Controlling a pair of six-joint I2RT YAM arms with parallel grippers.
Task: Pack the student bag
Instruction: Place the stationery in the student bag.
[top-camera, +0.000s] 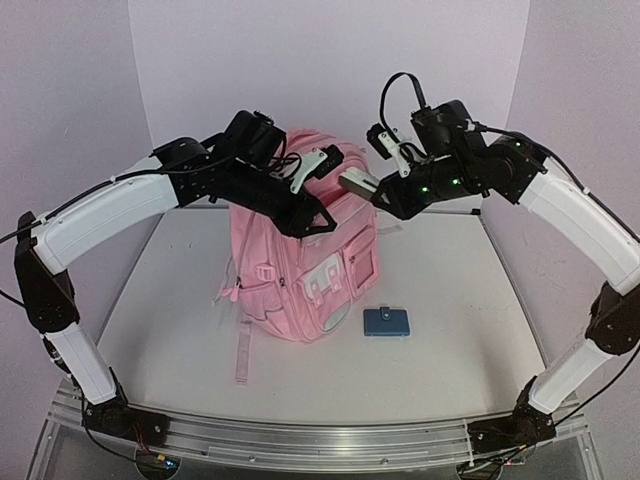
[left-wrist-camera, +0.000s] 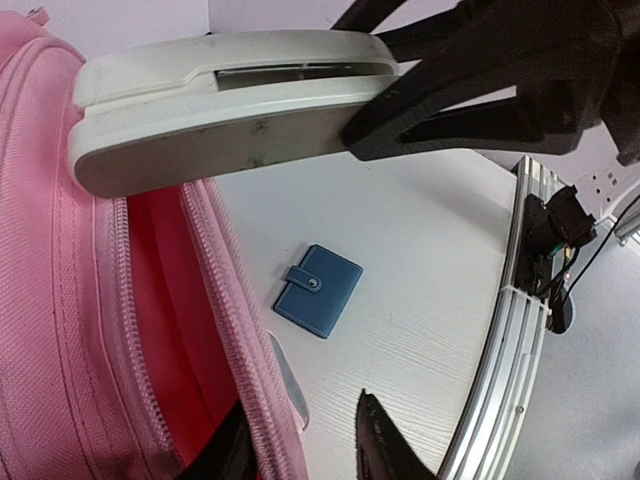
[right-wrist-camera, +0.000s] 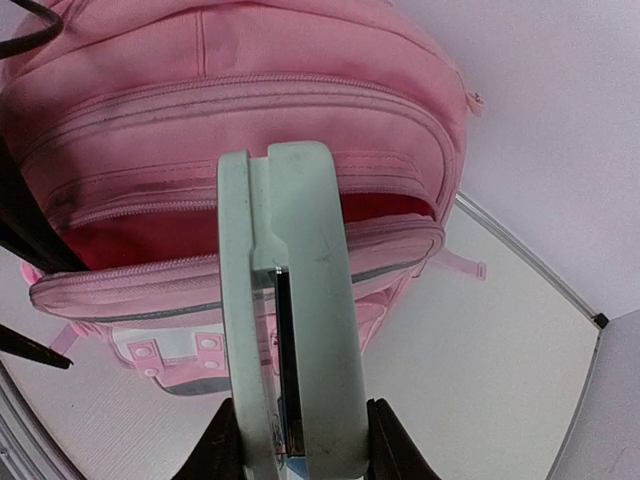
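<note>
The white table (top-camera: 450, 290) carries the student bag (top-camera: 300, 270), a pink backpack standing upright at the middle of the surface. It is about midway between the far edge and the near one, with its front pockets facing me. The main compartment is unzipped, and red lining shows through a narrow slot along the top.

My left gripper (left-wrist-camera: 305, 445) sits at that slot. One finger (left-wrist-camera: 385, 440) is outside the front lip and the other is mostly hidden inside. A gap shows between them, and I cannot tell whether they have bitten on the fabric.

My right gripper (right-wrist-camera: 300, 445) is clamped on a pale stapler (right-wrist-camera: 295, 300). It is aimed at the opening from just above the bag's top right and is not yet inside.

A small blue wallet (top-camera: 387, 321) lies flat just right of the bag's base, toward the near edge, untouched.

I judge the step in hand is dropping the stapler in. To do it well, I would first pinch the lip and draw it forward so the slot widens. Then I would turn the stapler's flat side along the zip line, lower it below the teeth, and only then let go. The bag is soft and may lean if pushed, and the two grippers are close, so I would go slowly.
</note>
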